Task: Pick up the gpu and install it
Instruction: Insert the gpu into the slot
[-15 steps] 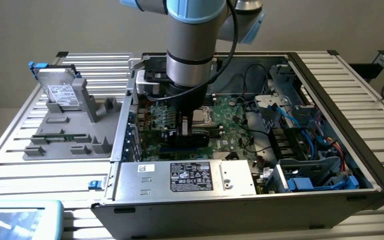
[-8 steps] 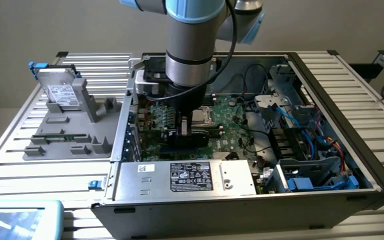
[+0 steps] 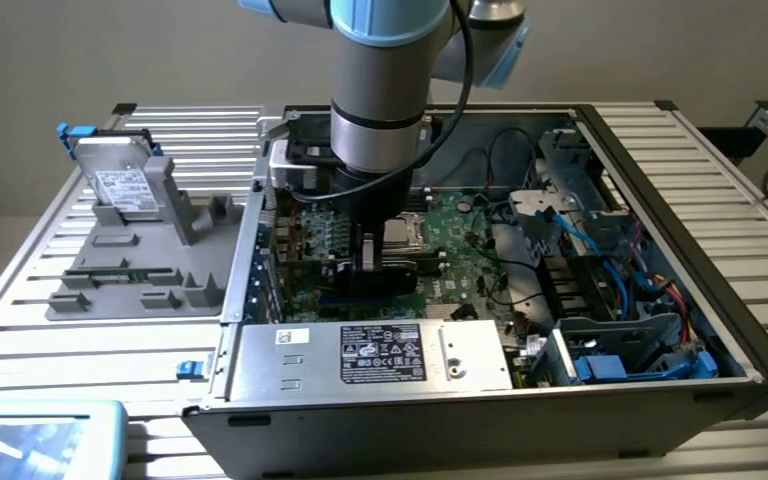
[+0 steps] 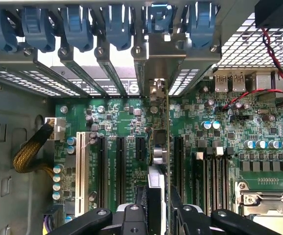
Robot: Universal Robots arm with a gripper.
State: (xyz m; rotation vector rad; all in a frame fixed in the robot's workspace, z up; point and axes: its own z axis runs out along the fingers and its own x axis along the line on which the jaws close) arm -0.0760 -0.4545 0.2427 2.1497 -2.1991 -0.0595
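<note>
Inside the open computer case, the gripper is down low over the green motherboard, but from the exterior view the arm blocks most of what it's holding. The wrist view clears that up: the fingers are clamped on the gpu, which you see edge-on, upright, lined up among the black expansion slots, with its silvery bracket up at the rear slot openings under the blue clips. Can't tell if it's fully seated. The exterior view also gets the hard drive propped on the gray tray at the exterior view's left.
</note>
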